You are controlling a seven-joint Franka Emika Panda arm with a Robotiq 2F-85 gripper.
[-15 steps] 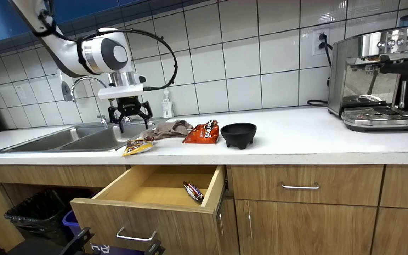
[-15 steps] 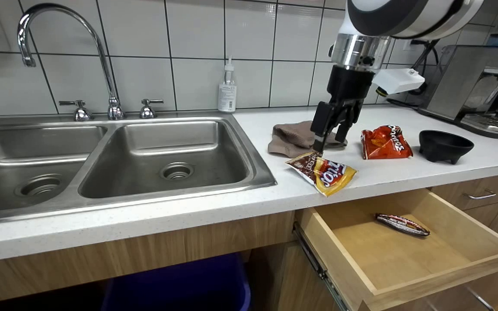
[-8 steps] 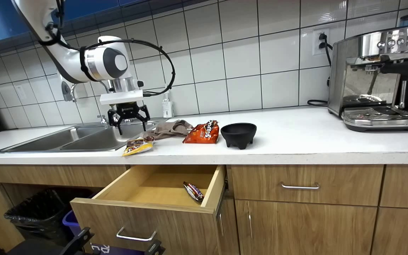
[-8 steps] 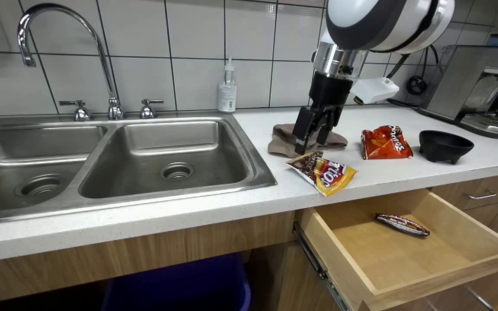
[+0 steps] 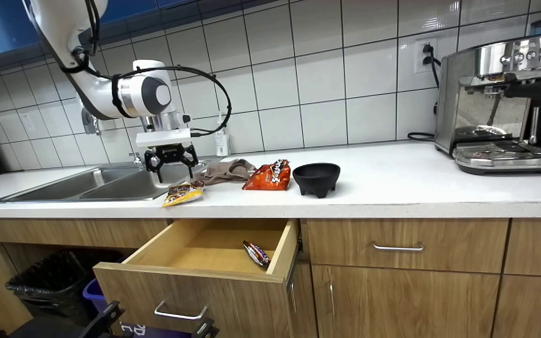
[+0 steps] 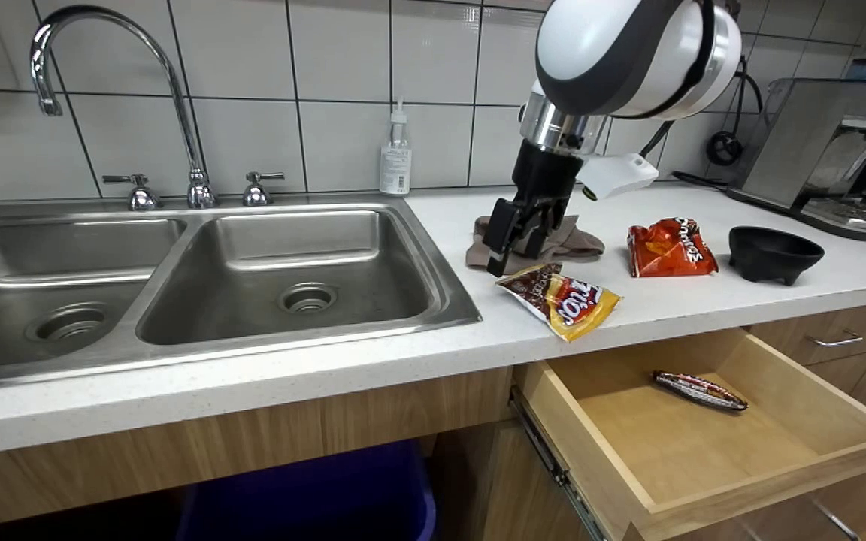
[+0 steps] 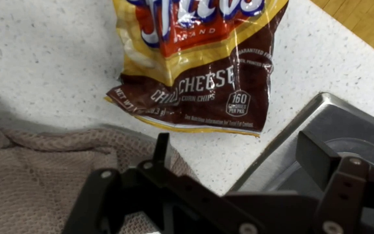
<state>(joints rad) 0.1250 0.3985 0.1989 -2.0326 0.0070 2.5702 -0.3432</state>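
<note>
The gripper (image 7: 239, 151) is suspended above the tabletop (image 5: 416, 180), released, its two fingers (image 7: 161, 148) parted wide; nearest to it a yellow-and-brown chip bag (image 7: 203, 68) is laid on the tabletop near the front edge, between the sink (image 6: 452, 300) and a red chip bag (image 5: 268, 178); in the wrist view its brown end, on which "cheese" and "corn chips" are printed, is turned toward the gap between the fingers and is seen just ahead of their tips; in that view part of a crumpled brown cloth (image 7: 60, 175) is covered by one finger, and part of the sink by the other; in both exterior views the cloth is seen heaped near the red chip bag, beside which a black footed bowl (image 5: 316, 177) is set upright; below the tabletop a drawer (image 5: 237, 295) is pulled out, and in it a dark wrapped packet (image 6: 700, 391) is contained; a pump bottle (image 6: 395, 167) is stood behind the sink, against the tiled wall (image 5: 317, 89), and a curved faucet (image 6: 177, 98) is mounted at the back of the sink; well apart from the gripper a steel coffee machine (image 5: 491, 105) is placed on the tabletop.
</note>
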